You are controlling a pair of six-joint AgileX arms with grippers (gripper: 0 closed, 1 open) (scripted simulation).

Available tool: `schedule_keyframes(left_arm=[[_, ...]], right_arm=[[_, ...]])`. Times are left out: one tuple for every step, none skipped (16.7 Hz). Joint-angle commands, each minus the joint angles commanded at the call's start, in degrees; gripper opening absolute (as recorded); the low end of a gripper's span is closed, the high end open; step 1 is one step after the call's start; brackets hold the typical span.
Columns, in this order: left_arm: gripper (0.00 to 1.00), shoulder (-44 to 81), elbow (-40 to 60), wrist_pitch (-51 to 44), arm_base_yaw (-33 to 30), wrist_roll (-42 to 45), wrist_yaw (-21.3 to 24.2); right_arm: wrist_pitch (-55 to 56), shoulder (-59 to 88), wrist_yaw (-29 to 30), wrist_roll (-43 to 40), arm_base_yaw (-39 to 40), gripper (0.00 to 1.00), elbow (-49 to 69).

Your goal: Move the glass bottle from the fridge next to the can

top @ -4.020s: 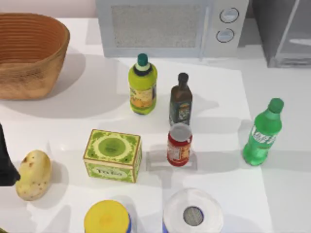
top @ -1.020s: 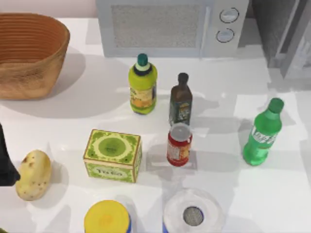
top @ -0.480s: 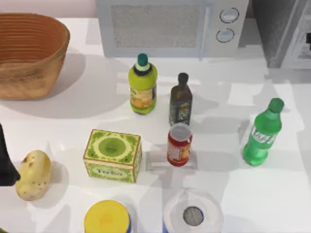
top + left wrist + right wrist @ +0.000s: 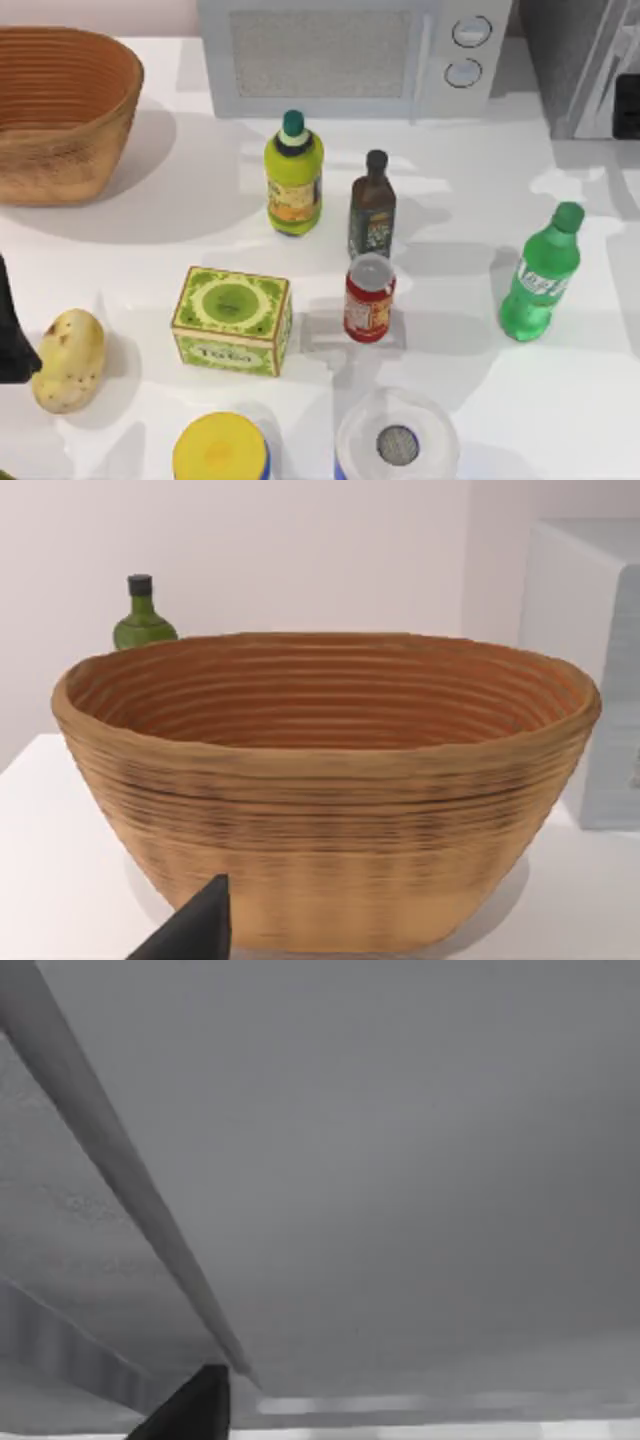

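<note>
The glass bottle is out of sight, presumably still inside the fridge; a green soda bottle (image 4: 541,275) stands upright on the table, at about three o'clock from the can (image 4: 369,298) and well apart from it. The fridge sits at one o'clock.

A hasty sideways grasp could tip a bottle.

The right wrist view shows grey fridge panelling close up; the top view shows the fridge's corner. The left gripper (image 4: 12,335) is parked at nine o'clock. I cannot tell either pincer's state.

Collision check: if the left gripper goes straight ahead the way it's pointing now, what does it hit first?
Most likely the wicker basket: its wall stands squarely ahead of the left gripper in the left wrist view. How far off it is can't be judged.
</note>
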Motion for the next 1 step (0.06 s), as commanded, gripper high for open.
schedule_keyframes(left_arm=[[1.00,0.00,0.00,0.00,0.00,0.00,0.00]], right_arm=[[-0.04,0.16,0.02,0.01,-0.01,1.00,0.34]])
